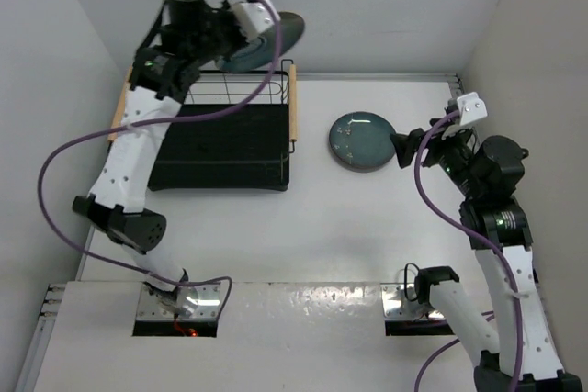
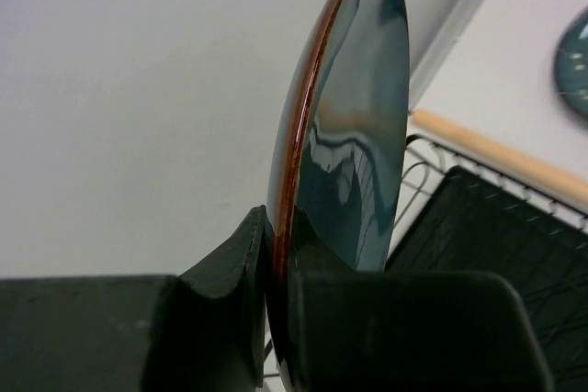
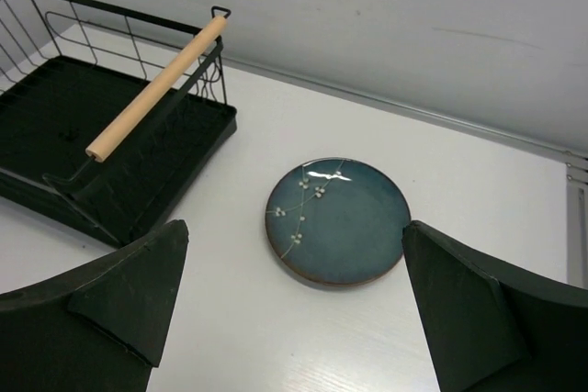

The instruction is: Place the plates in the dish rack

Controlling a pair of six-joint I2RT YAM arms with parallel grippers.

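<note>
Left gripper (image 1: 241, 32) holds one plate (image 1: 280, 36) on edge over the dish rack (image 1: 220, 149), at its far end. Other plate (image 1: 362, 140) lies flat right of the rack, right gripper (image 1: 402, 150) well above the desk.

Dish rack (image 1: 230, 149) sits left-rear on desk (image 1: 322, 227). Flat plate (image 1: 362, 141) lies on desk, right of rack, apart. Raised plate (image 1: 276, 39) stands on edge above rack's rear rim, seemingly not touching.

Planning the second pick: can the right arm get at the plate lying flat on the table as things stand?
Probably yes. The right gripper is open and faces the plate, with nothing between them; the dish rack stands off to the side.
</note>
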